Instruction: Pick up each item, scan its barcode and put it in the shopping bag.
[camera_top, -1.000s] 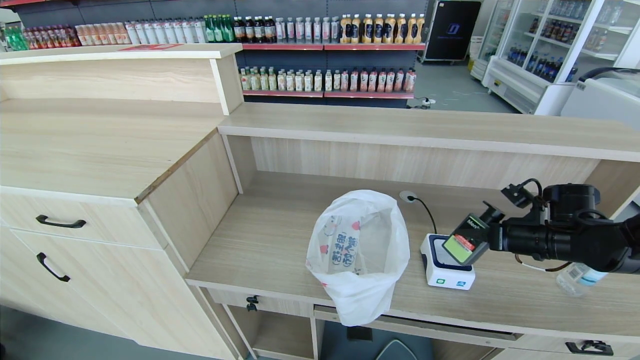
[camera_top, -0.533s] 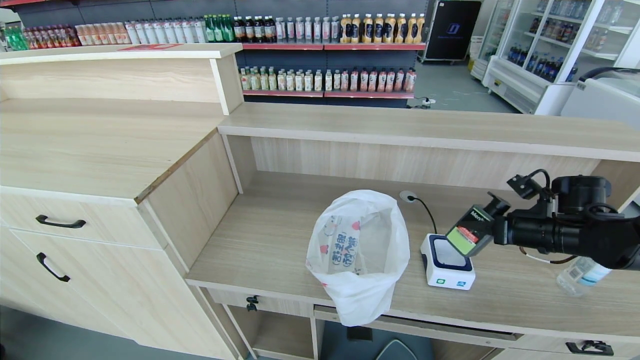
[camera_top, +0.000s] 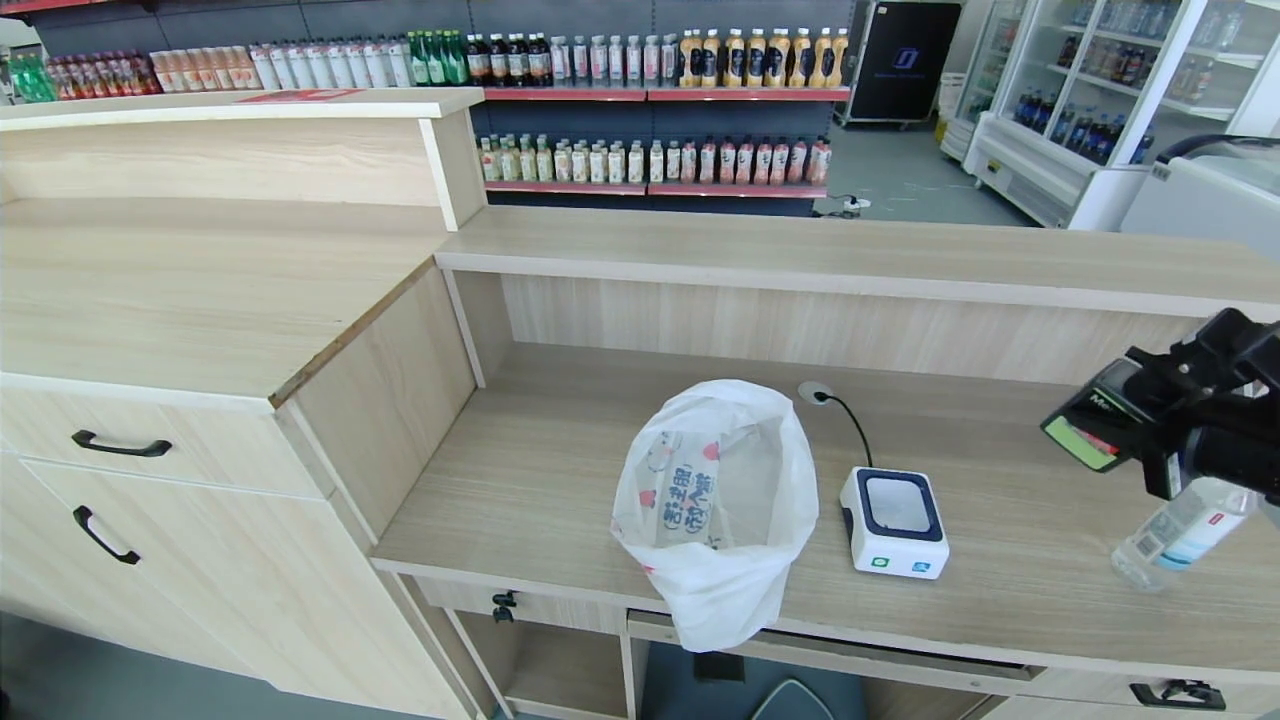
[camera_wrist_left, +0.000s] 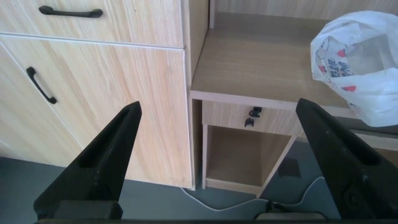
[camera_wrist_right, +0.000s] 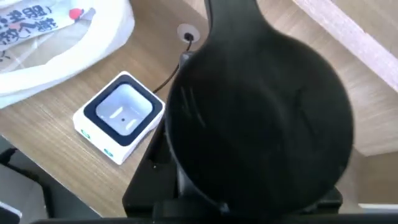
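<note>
The black pack with a green and red label (camera_top: 1085, 428) is clamped, tilted, in the right gripper (camera_top: 1140, 420) above the counter (camera_top: 560, 480), well right of the scanner (camera_top: 893, 520) and white shopping bag (camera_top: 715, 500), 1 clear bottle (camera_top: 1180, 530) lying just below, while the left gripper (camera_wrist_left: 217, 104) hangs wide open, empty.

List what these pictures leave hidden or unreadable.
- Head view: the box's barcode, too small to find, in the right gripper.
- Head view: the bottle's far end, behind that gripper.
- Head view: the shopping bag's bottom, behind its own folds.
- Right wrist view: the grip itself, behind a dark rounded mass.
</note>
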